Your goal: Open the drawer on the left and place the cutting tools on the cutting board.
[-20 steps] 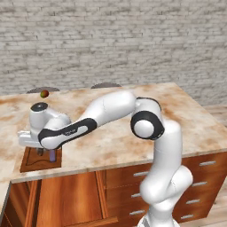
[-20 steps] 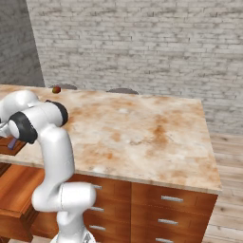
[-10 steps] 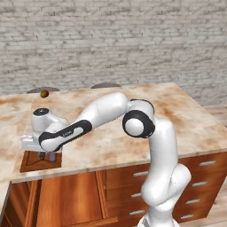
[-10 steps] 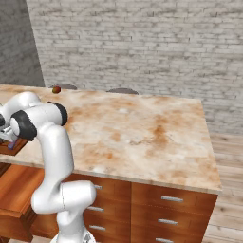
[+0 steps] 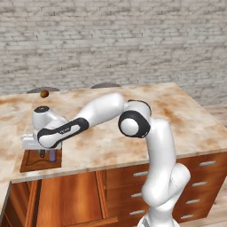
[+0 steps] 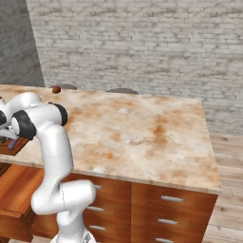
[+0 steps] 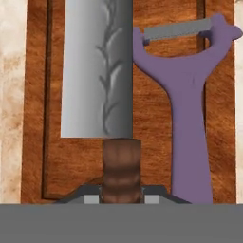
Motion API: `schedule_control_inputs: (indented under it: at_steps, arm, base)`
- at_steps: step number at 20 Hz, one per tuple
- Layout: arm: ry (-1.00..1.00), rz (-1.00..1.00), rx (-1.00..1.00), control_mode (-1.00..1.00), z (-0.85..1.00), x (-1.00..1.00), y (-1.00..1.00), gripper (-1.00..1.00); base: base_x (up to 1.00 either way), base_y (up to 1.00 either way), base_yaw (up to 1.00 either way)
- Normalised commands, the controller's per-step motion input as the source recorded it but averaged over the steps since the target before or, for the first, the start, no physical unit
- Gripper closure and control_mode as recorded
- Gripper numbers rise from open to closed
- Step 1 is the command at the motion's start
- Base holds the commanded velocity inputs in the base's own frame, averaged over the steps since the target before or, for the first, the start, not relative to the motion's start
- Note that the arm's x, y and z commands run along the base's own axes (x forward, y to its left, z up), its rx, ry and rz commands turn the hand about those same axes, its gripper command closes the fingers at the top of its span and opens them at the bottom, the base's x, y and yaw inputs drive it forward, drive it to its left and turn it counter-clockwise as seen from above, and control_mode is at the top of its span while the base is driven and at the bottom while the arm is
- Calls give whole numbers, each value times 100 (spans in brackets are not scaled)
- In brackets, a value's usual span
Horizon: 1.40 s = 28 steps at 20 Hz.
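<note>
Left base view: arm stretched left over the marbled desk [image 5: 177,115], pincer [image 5: 42,153] low above the dark cutting board [image 5: 31,162] at the front left corner, purple peeler [image 5: 52,155] on the board, small fruit [image 5: 44,94] far back. Right base view: board [image 6: 5,146] at the left edge behind the arm. Hand view: pincer [image 7: 121,195] clamped on the knife [image 7: 97,71] by its brown handle, blade over the board [image 7: 152,118], touching the peeler [image 7: 190,109] beside it.

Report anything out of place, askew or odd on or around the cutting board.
Nothing stands out. The knife and the purple peeler lie side by side and parallel over the cutting board. The end effector is closed on the knife's handle. A small fruit sits farther back on the counter.
</note>
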Motion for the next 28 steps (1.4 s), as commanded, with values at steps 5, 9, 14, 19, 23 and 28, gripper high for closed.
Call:
schedule_control_inputs:
  at_steps: [5,9,14,19,23,28]
  arm:
    - [2,0,0,-100,-24,0,18,100]
    - [0,0,0,-100,-9,0,23,100]
    - [0,0,0,-100,0,0,8,100]
    - [0,0,0,-100,0,0,0,100]
    - [0,0,0,-100,0,0,0,-100]
    - [2,0,0,-100,4,1,0,-100]
  base:
    - [0,0,0]
    - [0,0,0]
    - [0,0,0]
    - [0,0,0]
    - [0,0,0]
    - [0,0,0]
